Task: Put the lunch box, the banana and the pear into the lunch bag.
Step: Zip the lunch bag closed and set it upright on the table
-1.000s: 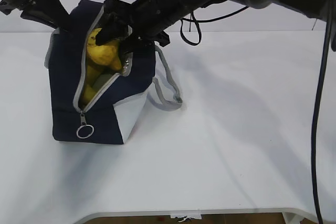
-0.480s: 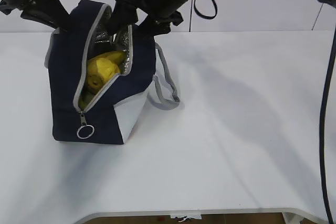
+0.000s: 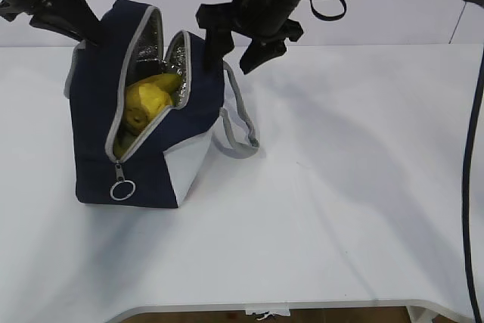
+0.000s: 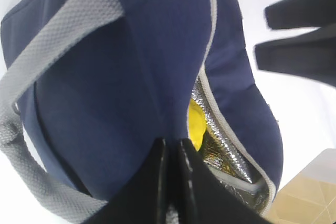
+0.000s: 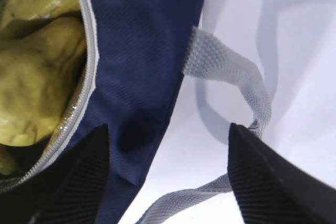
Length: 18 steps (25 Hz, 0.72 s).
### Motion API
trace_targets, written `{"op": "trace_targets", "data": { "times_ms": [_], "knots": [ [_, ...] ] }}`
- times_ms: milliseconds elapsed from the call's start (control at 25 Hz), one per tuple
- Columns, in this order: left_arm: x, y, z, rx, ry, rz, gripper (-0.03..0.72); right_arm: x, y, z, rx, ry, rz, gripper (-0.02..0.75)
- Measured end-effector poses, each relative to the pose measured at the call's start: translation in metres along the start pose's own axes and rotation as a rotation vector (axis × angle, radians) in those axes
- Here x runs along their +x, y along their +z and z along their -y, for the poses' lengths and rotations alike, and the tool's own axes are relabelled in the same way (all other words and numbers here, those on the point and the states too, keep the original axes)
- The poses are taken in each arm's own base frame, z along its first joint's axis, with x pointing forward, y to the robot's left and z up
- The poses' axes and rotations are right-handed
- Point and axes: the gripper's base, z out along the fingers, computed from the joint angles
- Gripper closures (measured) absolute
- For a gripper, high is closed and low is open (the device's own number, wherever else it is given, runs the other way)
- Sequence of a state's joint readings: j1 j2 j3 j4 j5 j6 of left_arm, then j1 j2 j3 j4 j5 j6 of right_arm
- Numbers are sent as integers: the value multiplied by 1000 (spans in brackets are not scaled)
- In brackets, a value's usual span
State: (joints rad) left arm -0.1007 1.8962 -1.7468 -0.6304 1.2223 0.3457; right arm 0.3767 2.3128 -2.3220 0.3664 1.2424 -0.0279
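Since a second ago the right gripper [image 3: 238,54] has come out of the bag's mouth and drawn back to the right; it now hangs empty above the bag's right wall, its black fingers [image 5: 86,179] standing wide apart. What it was lowering then now lies inside. On the far left the left gripper [image 4: 170,156] has not shifted: its jaws are pressed together, pinching a fold of the fabric at the bag's top edge and holding the mouth open.

Below them stands the boxy navy-blue fabric lunch bag [image 3: 94,138] with white lower panel, unzipped, silver foil lining showing, on the white table [image 3: 340,209]. Through the slit the squat yellow-orange pear [image 3: 134,115] with brown spots lies on top, and under it runs the long curved yellow banana. The lunch box cannot be seen in any view; it may lie beneath the fruit, though that is a guess.

Likely risks: the grey woven handle [image 5: 231,77] loops directly under the open right fingers and could snag on them as the arm withdraws, tugging the bag over. If the left pinch lets go abruptly, the soft wall could slump and the pear, riding high, could slide out.
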Motion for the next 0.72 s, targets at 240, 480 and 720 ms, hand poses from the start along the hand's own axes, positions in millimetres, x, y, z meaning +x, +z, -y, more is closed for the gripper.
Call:
{"op": "trace_targets", "data": {
  "times_ms": [240,480,720],
  "knots": [
    [0,0,0,0,0,0,691,12,18,7,-2,40,-75,196],
    [0,0,0,0,0,0,691,13,19,3,-44,62,-77,204],
    [0,0,0,0,0,0,691,15,31,4,-85,89,-99,279]
  ]
}}
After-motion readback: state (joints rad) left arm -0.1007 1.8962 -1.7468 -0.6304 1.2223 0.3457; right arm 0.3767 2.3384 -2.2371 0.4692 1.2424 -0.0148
